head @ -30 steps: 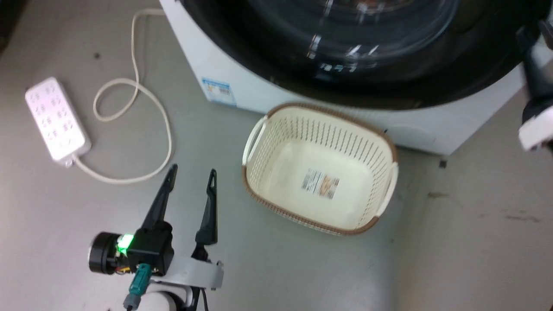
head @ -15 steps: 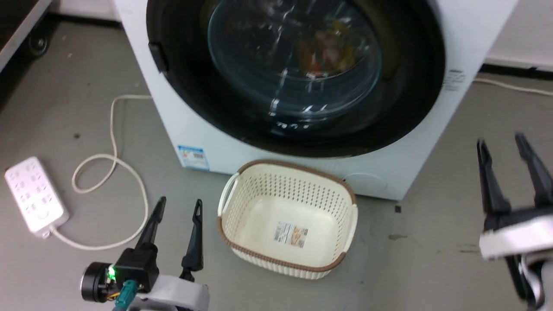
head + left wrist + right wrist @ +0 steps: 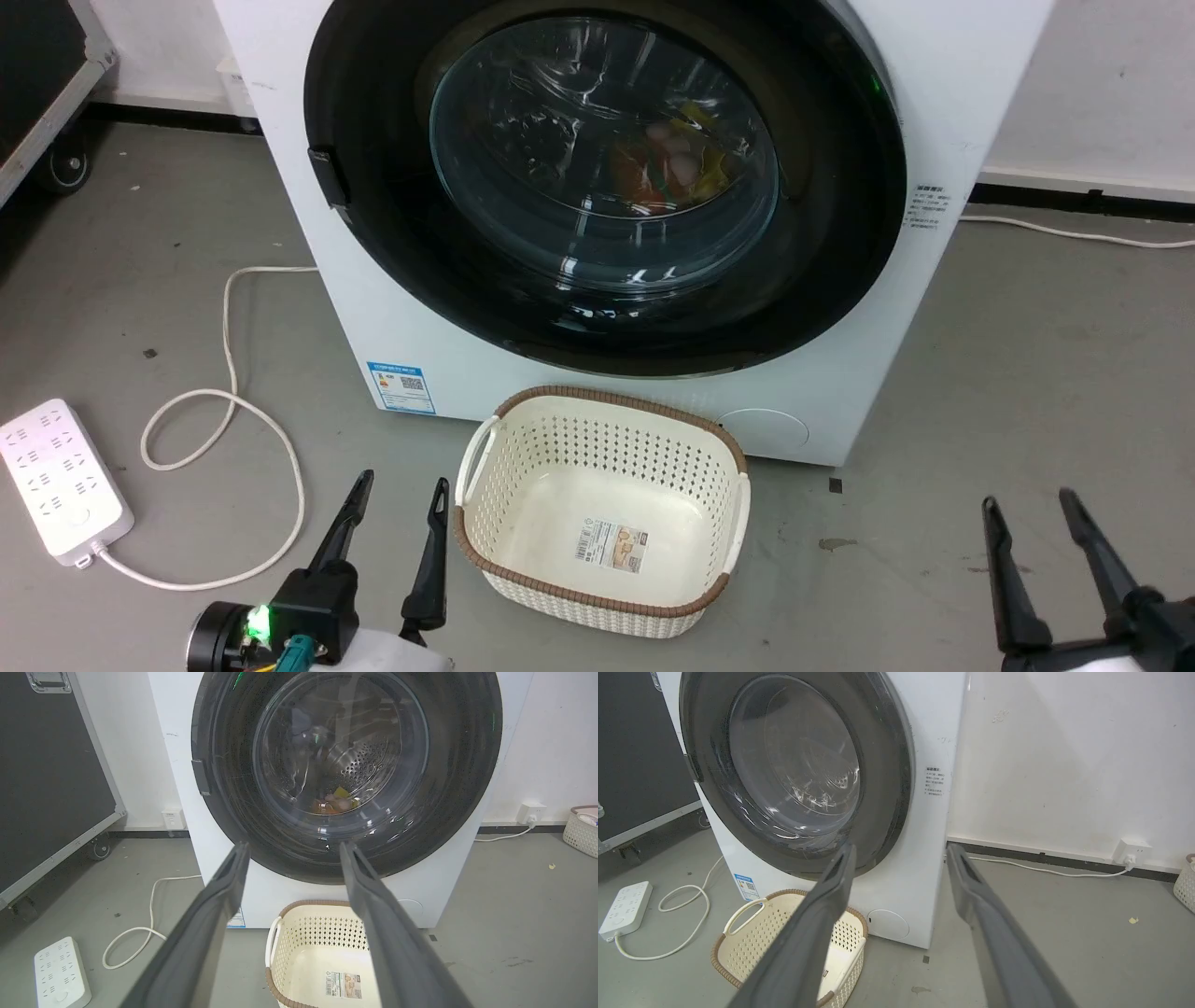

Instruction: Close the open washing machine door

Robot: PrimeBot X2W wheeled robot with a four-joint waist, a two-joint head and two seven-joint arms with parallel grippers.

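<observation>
The washing machine (image 3: 943,93) stands white and square in front of me. Its door (image 3: 602,168), with a glossy black rim and a bulging glass window, lies flush against the machine's front. Coloured items show through the glass in the steel drum. The left wrist view faces the door (image 3: 341,765) head-on, and the right wrist view sees the door (image 3: 794,765) from its right side. My left gripper (image 3: 403,481) hangs open low over the floor, left of the basket. My right gripper (image 3: 1027,499) is open at the lower right, well clear of the machine. Both hold nothing.
A cream perforated basket (image 3: 616,397) sits on the floor right below the door. A white power strip (image 3: 58,481) and its looped cable (image 3: 229,411) lie at the left. A black wheeled case (image 3: 37,84) stands far left. Another basket (image 3: 581,830) sits by the right wall.
The head camera has risen, so nearly the whole door and more of the machine now show. My right gripper has come away from the door's right rim and down to the lower right. The left gripper kept its pose.
</observation>
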